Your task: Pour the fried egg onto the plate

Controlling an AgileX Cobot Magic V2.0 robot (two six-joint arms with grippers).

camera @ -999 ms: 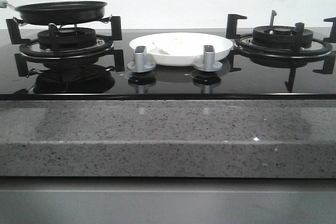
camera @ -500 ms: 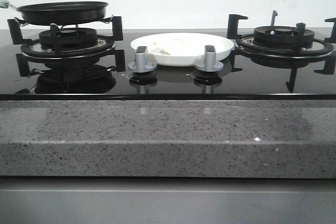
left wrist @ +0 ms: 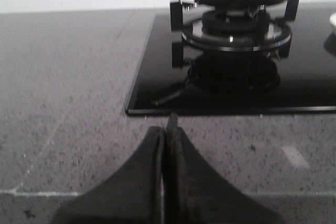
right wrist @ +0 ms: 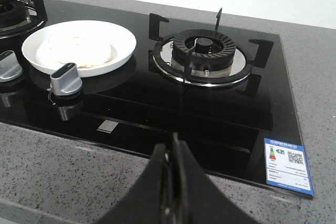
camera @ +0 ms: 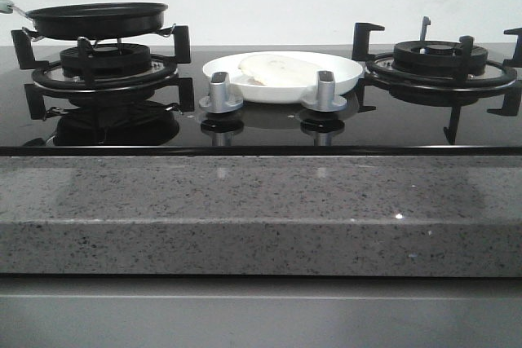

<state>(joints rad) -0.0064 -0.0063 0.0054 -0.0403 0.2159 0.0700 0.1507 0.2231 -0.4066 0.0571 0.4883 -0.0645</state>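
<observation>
Fried egg [camera: 277, 69]: lies flat on the plate [camera: 347, 79], mid-hob.
Frying pan [camera: 96, 19]: on far-left burner.
Left gripper [left wrist: 166, 129]: clenched, empty.
Right gripper [right wrist: 172, 153]: clenched, empty.

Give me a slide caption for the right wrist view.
Fried egg lies on the white plate beside the empty right burner; right gripper shut.

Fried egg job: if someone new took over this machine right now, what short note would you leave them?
Left end effector: shut, empty, over the grey counter.
Right end effector: shut, empty, at the hob's front edge.
Fried egg lies on the plate, between the two burners behind the knobs.
Black pan sits on the left burner; whether it is empty can't be seen from these angles.
Done: egg is plated.
Left: apparently nothing.
</observation>
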